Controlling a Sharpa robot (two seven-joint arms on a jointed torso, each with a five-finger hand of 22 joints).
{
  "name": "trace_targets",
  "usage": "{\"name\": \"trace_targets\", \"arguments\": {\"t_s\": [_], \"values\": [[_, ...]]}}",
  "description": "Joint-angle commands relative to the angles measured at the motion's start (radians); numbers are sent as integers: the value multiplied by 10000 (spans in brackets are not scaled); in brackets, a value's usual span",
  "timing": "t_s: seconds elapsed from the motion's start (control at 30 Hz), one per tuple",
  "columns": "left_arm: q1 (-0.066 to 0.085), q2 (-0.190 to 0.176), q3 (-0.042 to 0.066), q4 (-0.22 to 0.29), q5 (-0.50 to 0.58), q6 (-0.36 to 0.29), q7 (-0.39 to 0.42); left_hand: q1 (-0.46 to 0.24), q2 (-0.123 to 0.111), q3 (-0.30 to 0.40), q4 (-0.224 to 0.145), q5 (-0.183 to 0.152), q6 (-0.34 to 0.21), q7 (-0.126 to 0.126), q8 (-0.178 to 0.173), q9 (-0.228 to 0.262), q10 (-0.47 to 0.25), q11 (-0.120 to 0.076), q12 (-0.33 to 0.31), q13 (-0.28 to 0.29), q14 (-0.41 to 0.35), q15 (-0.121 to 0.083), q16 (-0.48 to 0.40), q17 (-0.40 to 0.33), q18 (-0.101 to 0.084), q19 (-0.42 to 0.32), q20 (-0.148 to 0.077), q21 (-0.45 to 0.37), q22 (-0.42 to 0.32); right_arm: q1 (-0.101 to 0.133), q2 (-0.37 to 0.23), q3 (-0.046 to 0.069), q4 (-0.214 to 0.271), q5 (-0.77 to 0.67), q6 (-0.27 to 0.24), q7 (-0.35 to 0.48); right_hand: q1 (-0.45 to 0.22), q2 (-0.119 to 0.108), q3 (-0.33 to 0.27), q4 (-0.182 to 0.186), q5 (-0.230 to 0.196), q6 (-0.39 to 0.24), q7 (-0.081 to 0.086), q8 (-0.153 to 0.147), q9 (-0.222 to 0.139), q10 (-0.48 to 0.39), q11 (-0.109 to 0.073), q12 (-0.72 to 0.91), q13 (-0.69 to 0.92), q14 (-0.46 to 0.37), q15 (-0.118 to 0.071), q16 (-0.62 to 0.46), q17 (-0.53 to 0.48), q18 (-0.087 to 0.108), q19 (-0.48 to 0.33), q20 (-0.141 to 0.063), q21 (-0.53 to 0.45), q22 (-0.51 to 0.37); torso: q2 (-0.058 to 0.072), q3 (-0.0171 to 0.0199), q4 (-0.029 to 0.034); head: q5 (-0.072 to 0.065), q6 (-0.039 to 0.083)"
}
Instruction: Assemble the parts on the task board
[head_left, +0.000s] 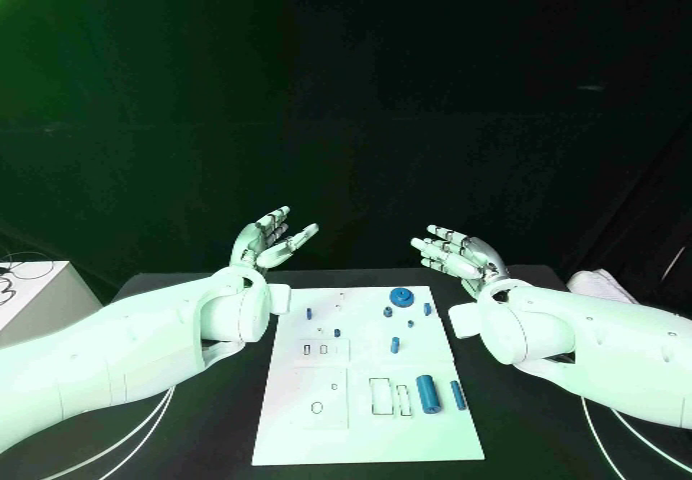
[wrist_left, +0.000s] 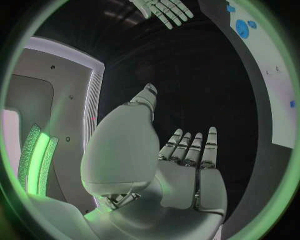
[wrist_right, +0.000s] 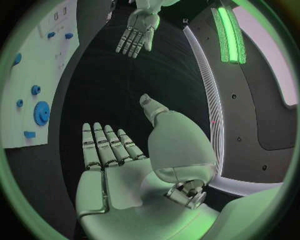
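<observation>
Fingers: left hand (head_left: 271, 240) and right hand (head_left: 456, 252) both released, spread apart, palms facing each other, nothing grasped.
Hand position: both raised above the far end of the bench (head_left: 519, 450), one to each side of the task board (head_left: 325, 440), touching neither board nor parts.
Task board: white plate lying lengthwise away from the robot, centred between the arms.
Parts, far end: blue disc (head_left: 401, 296) with small blue pieces (head_left: 389, 312) just beside it, below and between the hands.
Parts, near end: blue cylinder (head_left: 427, 389) and slimmer blue pin (head_left: 457, 395), long axes running along the board, right of centre.
Deciding relation: most loose parts lie on the board's right half, so the right hand appears nearer.
Judgement: no assembly step begun; a descent toward the board is needed first.
</observation>
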Motion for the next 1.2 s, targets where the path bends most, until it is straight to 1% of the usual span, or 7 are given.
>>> {"name": "trace_targets", "arguments": {"t_s": [0.03, 0.17, 0.2, 0.43, 0.83, 1.07, 1.2], "values": [[50, 63, -8, -95, -232, 953, -79, 641, -24, 110, 149, 78, 298, 461, 117, 56, 284, 153, 84, 40, 382, 94, 126, 62, 200, 233, 105, 69, 39, 172, -11, -124, -106, -847, 1640, -951, 1121, -39, 204, -400, 69, 1131, 1392, 236, 156, 1474, 104, 151, 98, 1801, 40, 332, 202, 331, 1504, 78, 427, 176, 2, 2, -2, 2, 1], [50, 63, -8, -95, -232, 953, -79, 715, 299, 446, 129, 48, 915, 723, 289, 176, 1096, 441, 178, 105, 1594, 87, 405, 258, 384, 772, 146, 182, 108, 276, -20, -206, -160, -945, 1853, -1095, 1671, -65, 319, -787, 68, 2926, 1133, 636, 421, 3810, -169, 341, 214, 3815, -282, 663, 400, 656, 3615, 52, 930, 327, 2, 2, -2, 2, 1], [72, -520, -5, 484, -289, 1229, 68, 705, 547, 671, 113, 0, 1540, 876, 478, 304, 2123, 619, 334, 190, 2929, 144, 762, 483, 419, 1946, 190, 463, 264, 528, -77, -207, -687, -4228, 1180, -531, 1769, -78, 357, -864, 69, 3420, 1039, 740, 486, 4401, -261, 364, 235, 4058, -382, 703, 416, 761, 3881, 43, 993, 317, 288, -19, 77, -159, -123], [115, -1061, 20, 1171, -419, 1261, 105, 642, 915, 1231, -11, 15, 4031, 1011, 1201, 756, 6156, 771, 965, 413, 6164, -81, 1811, 1243, 575, 4403, 126, 1429, 578, 822, -90, -202, -823, -6656, 980, -925, 1917, -292, 959, -1117, 75, 5387, 726, 1077, 628, 6010, -697, 315, 222, 5645, -862, 1026, 530, 847, 5368, -332, 1237, 255, 576, 18, 86, -220, -98], [144, -1991, 144, 2534, -795, 1426, -60, 681, 635, 1900, -218, 24, 5412, 690, 1791, 979, 7913, 220, 962, 452, 8124, -809, 3094, 2697, 599, 6178, -599, 2824, 1195, 1296, -139, -199, -731, -10312, 1393, -2257, 1887, -879, 1527, -1169, 39, 6544, 267, 1299, 730, 7763, -1352, 270, 270, 8439, -1882, 2187, 1712, 803, 8033, -1511, 3106, 1150, 1065, 96, 118, -297, 54], [145, -2531, 181, 3408, -865, 1646, -180, 529, 419, 2312, -420, 20, 5516, 617, 1764, 1046, 8286, 120, 545, 412, 8292, -998, 4254, 3934, 551, 6277, -882, 3929, 1895, 1421, -65, -197, -647, -12982, 2076, -3486, 1632, -1422, 2041, -953, 55, 6829, 1, 1204, 943, 8202, -1653, 242, 313, 9881, -2344, 4743, 4281, 765, 8843, -2009, 5471, 2802, 1354, 117, 234, -454, 112], [144, -2727, 187, 3767, -865, 1757, -215, 353, 314, 2471, -559, 19, 5521, 590, 1714, 1089, 8370, 86, 403, 416, 8052, -1054, 5242, 4772, 532, 6182, -994, 5051, 2653, 1434, 51, -197, -681, -13878, 2426, -3952, 1499, -1724, 2379, -783, 39, 6776, 0, 1138, 1122, 8016, -1683, 244, 335, 9944, -2298, 6602, 5777, 289, 9550, -2058, 9015, 6919, 1466, 125, 264, -531, 156]]}}
